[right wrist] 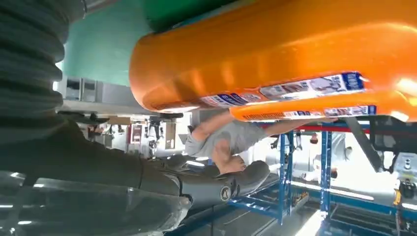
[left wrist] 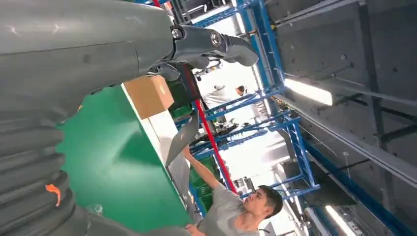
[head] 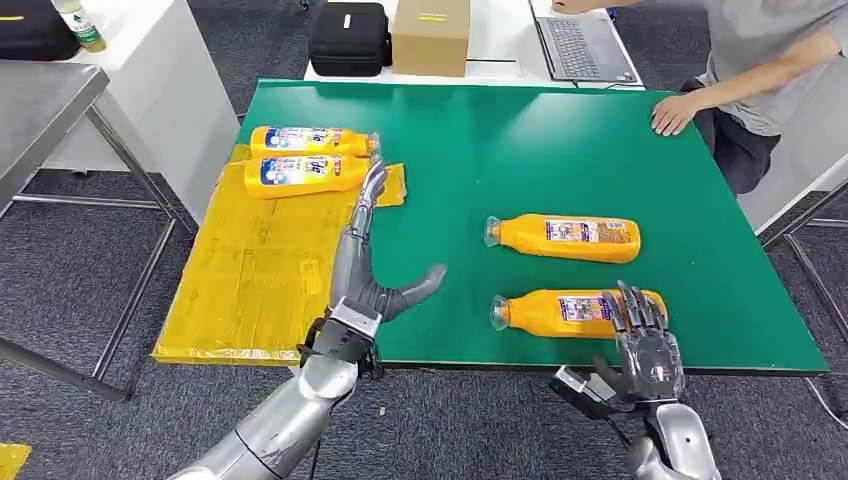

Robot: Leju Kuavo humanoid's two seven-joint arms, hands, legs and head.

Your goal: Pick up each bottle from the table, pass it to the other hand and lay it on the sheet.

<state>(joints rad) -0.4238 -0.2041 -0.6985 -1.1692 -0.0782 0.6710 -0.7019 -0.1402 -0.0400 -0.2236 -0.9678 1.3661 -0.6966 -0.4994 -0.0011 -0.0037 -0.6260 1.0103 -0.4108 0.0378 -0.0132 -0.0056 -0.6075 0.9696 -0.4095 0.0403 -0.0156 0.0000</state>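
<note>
Two bottles (head: 300,158) are lying on the yellow sheet (head: 260,270); two more are lying on the green surface (head: 600,140). The left hand (head: 365,265) is hovering released, fingers spread. The right hand (head: 640,335) is reaching, released, over the near bottle (head: 560,312)

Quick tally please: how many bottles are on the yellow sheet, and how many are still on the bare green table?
On the yellow sheet: 2, far bottle and near bottle
On the green table: 2, far bottle and near bottle
Total: 4
</note>
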